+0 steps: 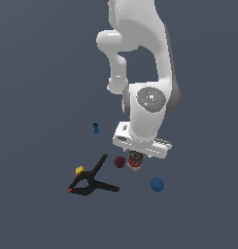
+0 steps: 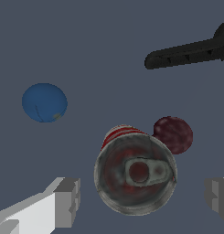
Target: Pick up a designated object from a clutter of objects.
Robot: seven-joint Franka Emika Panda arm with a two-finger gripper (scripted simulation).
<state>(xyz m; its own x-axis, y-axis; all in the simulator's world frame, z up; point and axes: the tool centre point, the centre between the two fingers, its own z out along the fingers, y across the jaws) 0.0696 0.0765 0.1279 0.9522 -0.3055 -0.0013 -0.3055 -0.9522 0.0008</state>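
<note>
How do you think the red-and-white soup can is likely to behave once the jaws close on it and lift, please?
The soup can looks rigid, with a metal lid, so it probably won't deform. Its round wall may be slippery and could twist if gripped off-centre. It stands upright between the open fingers, with the dark red ball close beside it; a nudge might send that ball rolling.
</note>
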